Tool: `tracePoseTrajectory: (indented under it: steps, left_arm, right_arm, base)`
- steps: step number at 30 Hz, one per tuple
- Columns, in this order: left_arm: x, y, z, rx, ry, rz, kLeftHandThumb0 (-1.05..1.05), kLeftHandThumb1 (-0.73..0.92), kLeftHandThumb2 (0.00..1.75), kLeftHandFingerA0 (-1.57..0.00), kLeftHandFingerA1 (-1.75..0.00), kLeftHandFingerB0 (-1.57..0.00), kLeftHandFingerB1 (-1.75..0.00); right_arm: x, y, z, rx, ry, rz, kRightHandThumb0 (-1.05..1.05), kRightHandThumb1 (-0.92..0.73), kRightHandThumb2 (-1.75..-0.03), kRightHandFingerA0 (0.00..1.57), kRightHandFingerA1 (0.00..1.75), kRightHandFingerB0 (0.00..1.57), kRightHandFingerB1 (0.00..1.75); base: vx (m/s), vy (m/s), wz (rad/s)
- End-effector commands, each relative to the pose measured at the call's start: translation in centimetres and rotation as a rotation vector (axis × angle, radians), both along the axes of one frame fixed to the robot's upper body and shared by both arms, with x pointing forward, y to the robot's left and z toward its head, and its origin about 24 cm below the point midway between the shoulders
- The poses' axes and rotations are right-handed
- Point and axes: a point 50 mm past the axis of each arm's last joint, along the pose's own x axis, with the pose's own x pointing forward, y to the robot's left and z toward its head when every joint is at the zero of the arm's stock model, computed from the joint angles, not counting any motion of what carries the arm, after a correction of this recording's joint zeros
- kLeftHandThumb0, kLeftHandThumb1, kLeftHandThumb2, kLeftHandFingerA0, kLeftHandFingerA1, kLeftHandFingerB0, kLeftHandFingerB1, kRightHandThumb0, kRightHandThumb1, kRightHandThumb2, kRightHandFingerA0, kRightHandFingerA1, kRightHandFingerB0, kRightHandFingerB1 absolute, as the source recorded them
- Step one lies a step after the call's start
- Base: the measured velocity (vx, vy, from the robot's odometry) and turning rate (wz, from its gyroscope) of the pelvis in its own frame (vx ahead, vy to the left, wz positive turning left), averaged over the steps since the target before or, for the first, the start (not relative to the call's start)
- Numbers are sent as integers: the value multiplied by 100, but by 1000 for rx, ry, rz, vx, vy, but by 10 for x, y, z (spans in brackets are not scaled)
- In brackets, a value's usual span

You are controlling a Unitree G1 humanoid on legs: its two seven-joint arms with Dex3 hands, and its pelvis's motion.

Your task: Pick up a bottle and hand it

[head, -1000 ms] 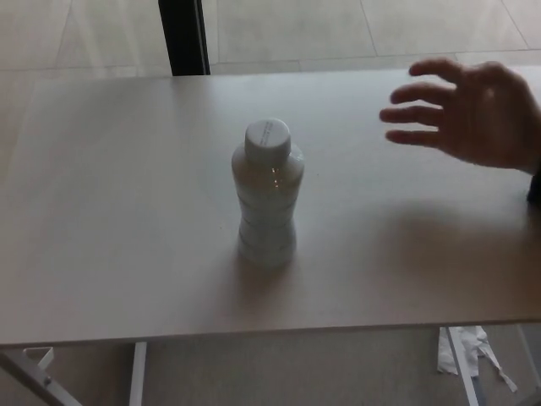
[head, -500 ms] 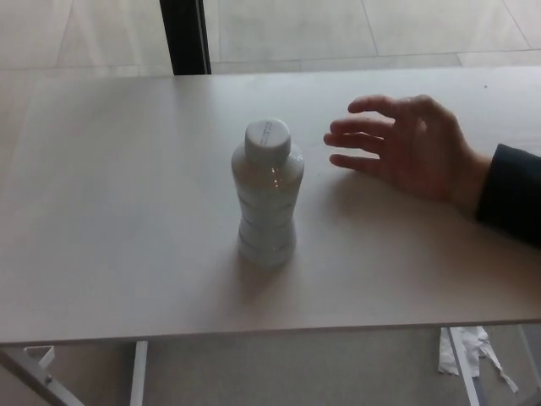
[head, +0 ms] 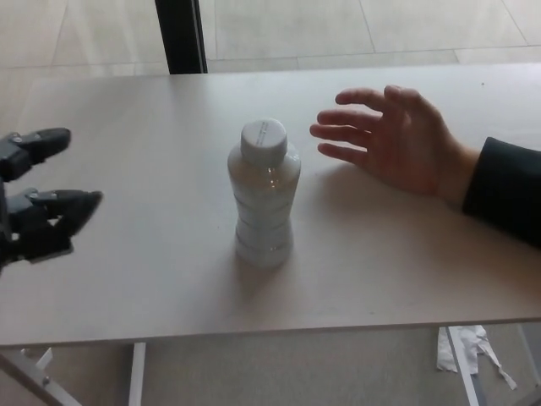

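- Bottle (head: pixel 265 193) stands upright mid-frame on the table (head: pixel 406 271), right of my left hand (head: pixel 38 203).
- Fingers (head: pixel 46 142) spread, holding nothing.

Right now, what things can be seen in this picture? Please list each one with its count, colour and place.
bottle: one, whitish with a white cap, upright in the middle of the table.
table: one, pale, fills most of the view; thin white legs show below its near edge.
dark post: one, black, behind the far edge of the table.
white scrap: one, on the floor, lower right, under the table edge.
person's hand: one, open with fingers spread, dark sleeve, right of the bottle, not touching it.
left hand: one, black, open, at the left edge, apart from the bottle.
right hand: not in view.
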Motion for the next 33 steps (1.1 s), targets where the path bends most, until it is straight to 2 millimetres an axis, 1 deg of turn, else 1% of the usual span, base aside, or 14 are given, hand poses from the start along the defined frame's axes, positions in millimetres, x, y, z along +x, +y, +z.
tracePoseTrajectory:
  steps: [1, 7, 8, 12, 15, 16, 20, 21, 27, 28, 29, 31, 32, 33]
  left_arm:
    - [-5, -31, -25, 32, 76, -91, -62, 52, 56, -46, -51, -35, -39]
    - [-5, -47, -34, 59, 63, -151, -61, 53, 56, -41, -51, -35, -40]
    - [-4, -47, -34, 64, 60, -154, -61, 53, 56, -42, -54, -35, -40]
    - [-1, -53, -37, 109, 67, -170, -64, 54, 56, -37, -54, -32, -39]
    - [2, -56, -39, 138, 85, -177, -67, 55, 57, -33, -51, -28, -36]
    - [4, -58, -39, 140, 92, -179, -67, 42, 80, -27, -56, -21, -46]
    - [11, -68, -40, 180, 107, -193, -69, 53, 57, -15, -50, -17, -31]
    - [12, -69, -41, 182, 112, -192, -38, 24, 88, -4, -54, 0, -49]
    - [19, -80, -45, 218, 116, -170, -38, 18, 84, -3, -54, 0, -50]
    - [20, -82, -45, 225, 112, -170, -38, 17, 84, -4, -54, 0, -51]
    - [21, -87, -46, 238, 105, -173, -39, 15, 83, -4, -55, 0, -51]
    - [23, -90, -47, 246, 106, -185, -71, 41, 85, -4, -55, -1, -28]
    - [23, -93, -48, 256, 107, -192, -79, 50, 56, -5, -53, -7, -28]
    - [23, -98, -50, 250, 108, -220, -79, 48, 57, -17, -60, 0, -29]
  right_arm:
    - [6, 0, 6, -8, -25, 16, -50, -39, -73, 38, 56, 30, 44]
    - [5, 1, 9, -18, -29, 19, -50, -39, -73, 32, 55, 30, 44]
    - [6, 0, 8, -10, -38, 19, -44, -49, -56, 33, 48, 34, 32]
    - [7, 0, 8, -17, -11, 16, -51, -39, -73, 36, 55, 30, 44]
    - [7, 0, 7, -3, -22, 19, -43, -50, -55, 40, 47, 35, 33]
    - [7, 0, 7, 0, -22, 8, -49, -39, -72, 37, 54, 30, 44]
    - [8, -1, 5, -2, -18, 15, -50, -38, -72, 37, 54, 31, 44]
    - [8, -1, 5, -4, -21, 16, -51, -38, -72, 36, 54, 31, 44]
    - [12, 1, 7, -22, -18, 27, -50, -39, -73, 37, 55, 29, 44]
    - [12, 0, 7, -24, -17, 28, -44, -50, -56, 40, 48, 36, 32]
    - [12, 1, 6, -22, -15, 26, -52, -39, -73, 37, 54, 29, 44]
    - [14, 1, 6, -13, -15, 21, -51, -38, -73, 36, 54, 29, 44]
    - [15, 1, 7, -19, -26, 25, -50, -38, -72, 36, 55, 29, 43]
    - [17, 2, 8, -26, -23, 30, -51, -38, -73, 35, 55, 29, 44]
  base:
    - [0, 0, 0]
    - [0, 0, 0]
    - [0, 0, 0]
    - [0, 0, 0]
    - [0, 0, 0]
    - [0, 0, 0]
    - [0, 0, 0]
    - [0, 0, 0]
    - [0, 0, 0]
    - [0, 0, 0]
    - [0, 0, 0]
    - [0, 0, 0]
    - [0, 0, 0]
    - [0, 0, 0]
